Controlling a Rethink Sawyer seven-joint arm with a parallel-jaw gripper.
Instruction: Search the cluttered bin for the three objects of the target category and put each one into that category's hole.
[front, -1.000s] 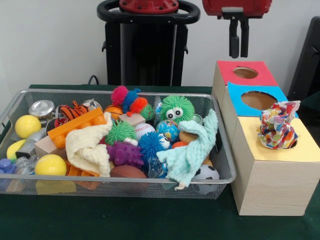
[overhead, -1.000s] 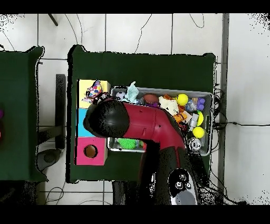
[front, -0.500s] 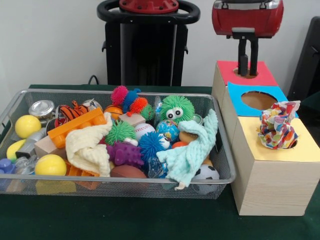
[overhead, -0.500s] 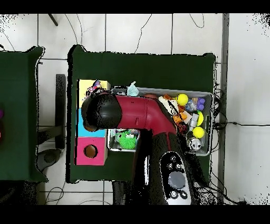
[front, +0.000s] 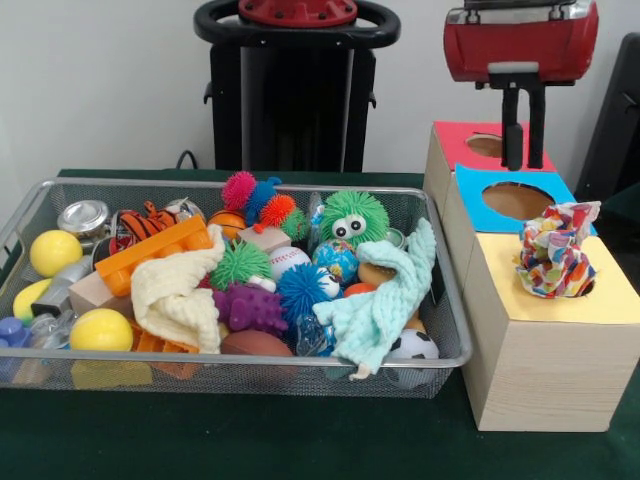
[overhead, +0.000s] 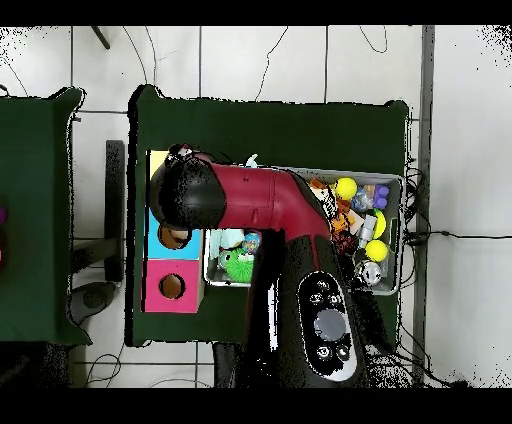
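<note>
The wire bin (front: 60, 370) of mixed toys is seen at 9 o'clock on the table (front: 250, 440), with a cream cloth (front: 180, 295) and a mint cloth (front: 385, 300) draped inside. At 3 o'clock, a patterned cloth (front: 553, 250) is stuffed into the yellow-topped box's hole. At 1 o'clock, the tool (front: 525, 160) is held empty above the blue-topped box (front: 470, 190), its fingers spread slightly.

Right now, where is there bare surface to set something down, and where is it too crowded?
Free: the green table in front of the wire bin, and the yellow box top beside the patterned cloth stuffed in its hole. The bin itself is packed edge to edge. The gripper hangs over the red and blue box tops.
</note>
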